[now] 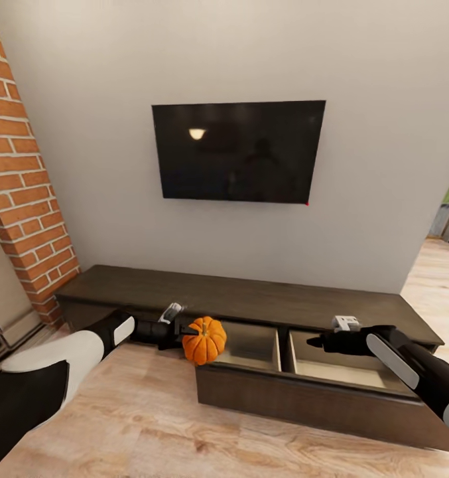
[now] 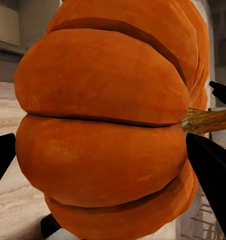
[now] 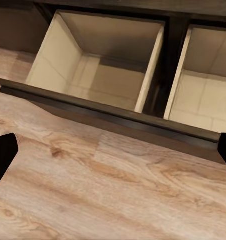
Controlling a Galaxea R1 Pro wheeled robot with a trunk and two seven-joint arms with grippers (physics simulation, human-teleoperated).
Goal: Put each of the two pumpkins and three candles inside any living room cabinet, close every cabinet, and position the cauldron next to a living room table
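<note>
Left tool [image 1: 182,330] clamps pumpkin [image 1: 204,340] across its ribs, likely rigid and light; right tool [image 1: 315,342] empty, apparently open, at 3 o'clock.

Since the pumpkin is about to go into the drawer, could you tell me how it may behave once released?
The pumpkin, round and ribbed, will probably roll a bit on the flat drawer floor. It looks rigid, undented in the left pincer.
</note>
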